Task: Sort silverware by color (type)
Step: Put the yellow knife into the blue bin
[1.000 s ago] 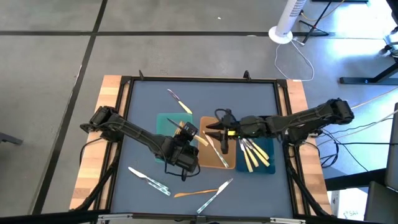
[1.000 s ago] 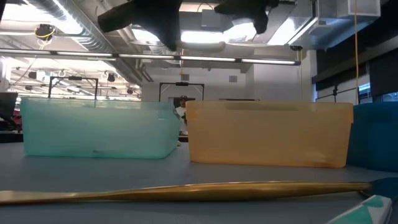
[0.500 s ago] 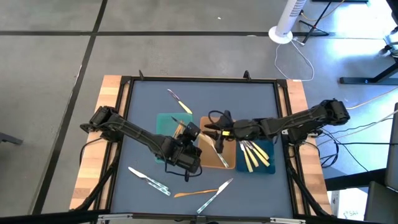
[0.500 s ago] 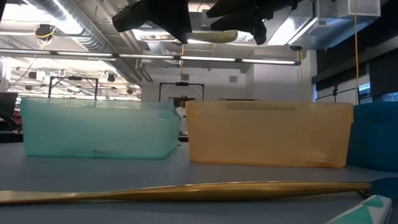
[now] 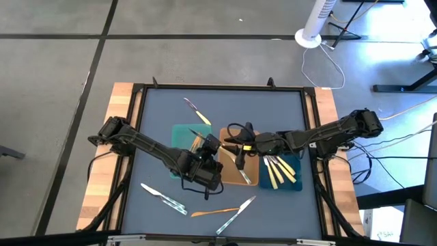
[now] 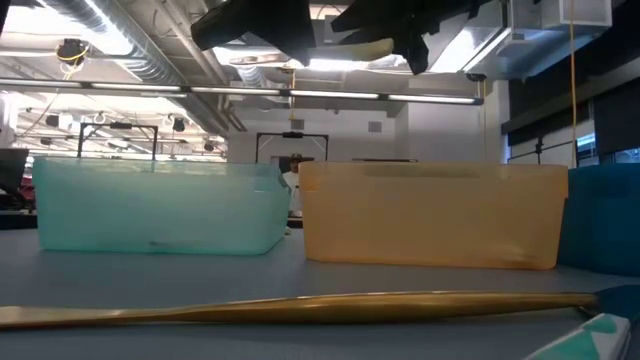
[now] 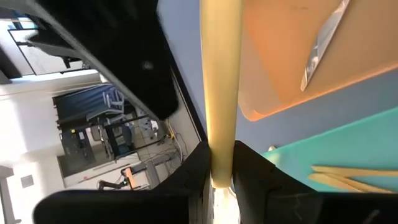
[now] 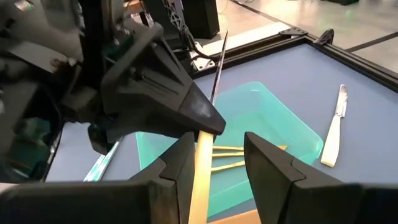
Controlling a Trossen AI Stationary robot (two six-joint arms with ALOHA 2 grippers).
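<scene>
- While the left gripper (image 7: pixel 221 180) is clamping the yellow-handled knife (image 7: pixel 221 93) by its handle above the tan tray (image 7: pixel 298 74), the right gripper (image 8: pixel 214 149) is straddling the same handle with its fingers parted, a gap showing on one side.
- Judging from this, a hand-over is taking place: the right fingers should be closing squarely on the handle before the left ones are letting go, or the knife is risking a drop into the wrong tray.
- Beyond the pair, the teal tray (image 8: pixel 298 134) is holding slim gold pieces, and the dark-blue tray (image 5: pixel 293 164), where other yellow-handled pieces (image 5: pixel 276 171) are lying, is sitting just beside the tan one as the likely destination.
- Farther out, loose silverware (image 5: pixel 225 210) is waiting on the table near its front edge.
- From table height both grippers are being cut off at the top, and from above, the arms are hiding the contact point itself.
</scene>
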